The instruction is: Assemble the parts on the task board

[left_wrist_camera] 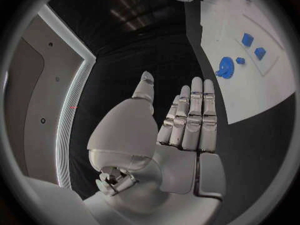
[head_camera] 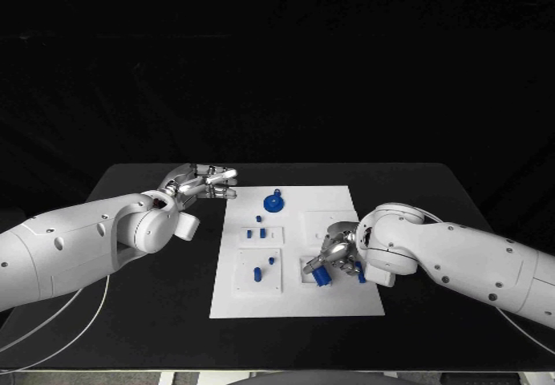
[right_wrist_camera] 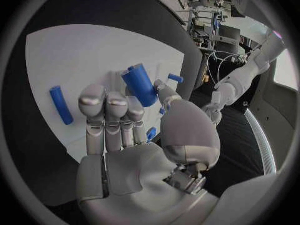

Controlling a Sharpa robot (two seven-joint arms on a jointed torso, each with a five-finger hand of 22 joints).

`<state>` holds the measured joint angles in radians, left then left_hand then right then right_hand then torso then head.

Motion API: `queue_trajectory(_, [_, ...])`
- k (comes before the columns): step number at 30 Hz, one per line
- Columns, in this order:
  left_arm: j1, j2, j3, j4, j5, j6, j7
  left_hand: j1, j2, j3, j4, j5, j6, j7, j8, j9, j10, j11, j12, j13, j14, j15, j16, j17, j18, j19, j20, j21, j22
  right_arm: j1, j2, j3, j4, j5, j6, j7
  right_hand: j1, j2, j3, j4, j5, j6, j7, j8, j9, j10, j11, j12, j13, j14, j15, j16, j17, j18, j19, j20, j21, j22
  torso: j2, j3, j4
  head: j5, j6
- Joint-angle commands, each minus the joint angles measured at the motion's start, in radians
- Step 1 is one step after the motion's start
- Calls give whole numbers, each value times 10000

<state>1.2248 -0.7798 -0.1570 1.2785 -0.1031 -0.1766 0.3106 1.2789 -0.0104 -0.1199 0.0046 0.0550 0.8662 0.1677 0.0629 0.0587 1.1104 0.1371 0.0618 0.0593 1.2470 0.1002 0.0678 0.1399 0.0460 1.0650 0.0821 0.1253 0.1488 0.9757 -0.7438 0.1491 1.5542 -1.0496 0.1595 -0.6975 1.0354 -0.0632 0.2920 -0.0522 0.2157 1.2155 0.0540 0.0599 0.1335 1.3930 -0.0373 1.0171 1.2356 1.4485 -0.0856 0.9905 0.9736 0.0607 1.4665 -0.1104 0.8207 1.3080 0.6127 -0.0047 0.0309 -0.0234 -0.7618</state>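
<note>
1. Near edge of the board: the right hand hangs over the board's near right part, pinching a blue cylinder between thumb and fingers, the other fingers curled beside it. In the head view the cylinder shows just under the hand, over a square socket; whether it already touches the socket I cannot tell.
2. Just beside it, another blue peg lies flat on the board.
3. Near left part: a short blue part sits on a square plate, a smaller one just beyond it.
4. Middle: small blue pieces stand in a row on a small plate.
5. Far edge: a round blue part lies near the board's far left corner.
6. Beyond that corner, over the table, the left hand is empty, fingers straight and together, off the board.
7. Step in hand, as I judge it: seating the cylinder in its place at the near right. The next move calls for lining it up upright over the socket and pressing down without tilting.
</note>
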Motion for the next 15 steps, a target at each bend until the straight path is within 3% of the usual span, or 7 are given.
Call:
queue_trajectory(1, [-22, 20, 7, 15, 58, 175, 24, -32, 106, -8, -27, -1, -39, 18, -6, 0, -88, 1, -21, 16, -111, 6, -25, 8, 12, -25, 38, 45, -18, 1, 62, -18, -8, -1158, 38, -99, 158, 212, 32, 150, -141, 326, -242, 37, -27, 7, -109, -70, -10, 10, -92, -44, -9, -183, 162, -54, -56, 1015, 9, 2, 5, -5, 9])
queue_trajectory(7, [-22, 15, 8, 20, 51, 195, -1, -64, 114, -12, -11, 0, -67, 22, -5, 0, -104, 6, -20, 16, -123, 11, -26, 6, 15, -29, 41, 52, -29, 8, 210, -64, -40, -1437, -12, -59, 200, 161, 19, 415, -278, 379, -257, 36, 3, 31, -124, -75, 8, 18, -104, -52, 6, -196, 177, -67, -78, 1015, 12, -4, 7, -6, 10])
queue_trajectory(15, [-22, 8, 9, 34, 25, 275, -82, -108, 119, -14, 11, -3, -88, 27, -6, -1, -123, 12, -20, 16, -136, 16, -24, 6, 20, -43, 49, 72, -63, 10, 408, -204, -223, -1535, 85, -37, 20, 298, -12, 646, -445, 402, -263, 35, 11, 42, -140, -72, 20, 24, -112, -27, 34, -200, 193, -75, -37, 1027, 23, 7, 18, 20, 26])
